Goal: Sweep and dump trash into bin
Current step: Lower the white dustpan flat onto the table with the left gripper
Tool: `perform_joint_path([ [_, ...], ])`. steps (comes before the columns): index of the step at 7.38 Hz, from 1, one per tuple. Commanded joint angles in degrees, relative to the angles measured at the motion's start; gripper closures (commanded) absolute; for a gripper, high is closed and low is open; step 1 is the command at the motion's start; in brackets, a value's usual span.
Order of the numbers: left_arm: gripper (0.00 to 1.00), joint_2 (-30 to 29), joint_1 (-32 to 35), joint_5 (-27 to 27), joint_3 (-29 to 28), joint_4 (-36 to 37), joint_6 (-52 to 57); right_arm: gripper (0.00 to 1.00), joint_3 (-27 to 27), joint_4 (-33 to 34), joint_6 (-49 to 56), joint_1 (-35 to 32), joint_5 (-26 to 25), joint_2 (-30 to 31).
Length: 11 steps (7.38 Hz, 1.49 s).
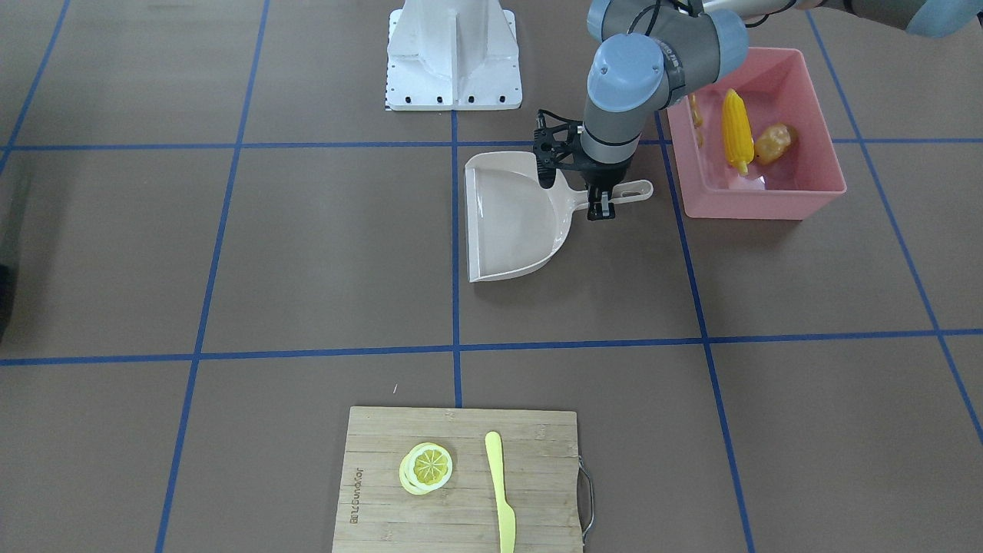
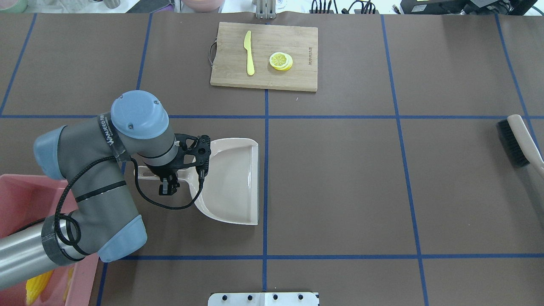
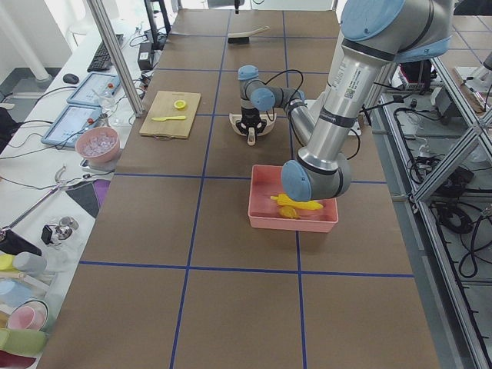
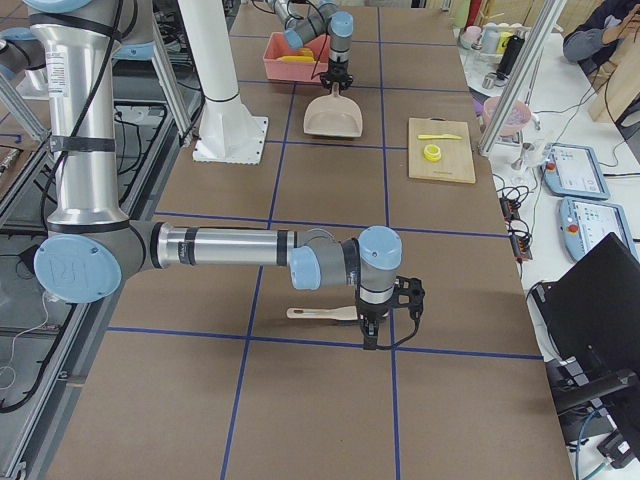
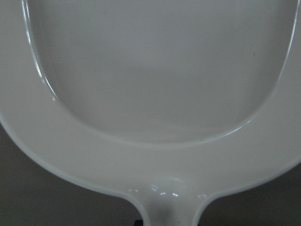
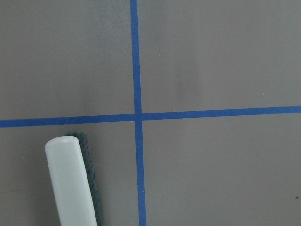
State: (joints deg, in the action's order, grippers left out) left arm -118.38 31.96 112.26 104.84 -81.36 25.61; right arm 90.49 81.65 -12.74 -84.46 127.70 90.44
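Note:
The pink bin (image 1: 768, 201) stands well in from the table's edge on my left side. The trash lies inside it: the yellow corn cob (image 1: 737, 130), the brown potato (image 1: 774, 144) and the ginger root (image 1: 696, 115), which the arm half hides. A beige dustpan (image 1: 511, 223) is held just above the table and holds nothing. My left gripper (image 1: 599, 201) sits low over its handle. The fingers are closed on it, one on each side. My right gripper (image 4: 368, 335) hovers well above the brush (image 4: 320, 313), which lies on the table. I cannot tell whether that gripper is open or shut.
A wooden cutting board (image 1: 461, 491) with a lemon slice (image 1: 426, 467) and a yellow knife (image 1: 501, 491) sits at the far edge. The white robot base (image 1: 453, 61) stands at the near middle. Blue tape lines cross the brown table.

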Motion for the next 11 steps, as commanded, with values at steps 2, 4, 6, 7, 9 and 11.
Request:
perform_joint_path([
  [2,0.62,-0.1,-0.8,-0.6,-0.9,-1.1,-0.1,0.0,0.0,0.0,0.0,0.0,0.0,0.0],
  [4,0.01,0.0,-0.8,-0.7,-1.0,-2.5,0.0,0.0,0.0,0.0,0.0,0.0,0.0,0.0],
  [6,0.01,0.1,-0.8,-0.7,-1.0,-2.5,0.0,0.0,0.0,0.0,0.0,0.0,0.0,0.0],
  [7,0.01,0.1,-0.7,-0.7,-0.9,-2.5,0.0,0.0,0.0,0.0,0.0,0.0,0.0,0.0],
  [9,0.01,0.4,0.8,-0.8,1.4,-2.4,-0.1,0.0,0.0,0.0,0.0,0.0,0.0,0.0],
  [11,0.01,0.4,4.4,-0.6,2.7,-2.4,-3.4,0.0,0.0,0.0,0.0,0.0,0.0,0.0],
])
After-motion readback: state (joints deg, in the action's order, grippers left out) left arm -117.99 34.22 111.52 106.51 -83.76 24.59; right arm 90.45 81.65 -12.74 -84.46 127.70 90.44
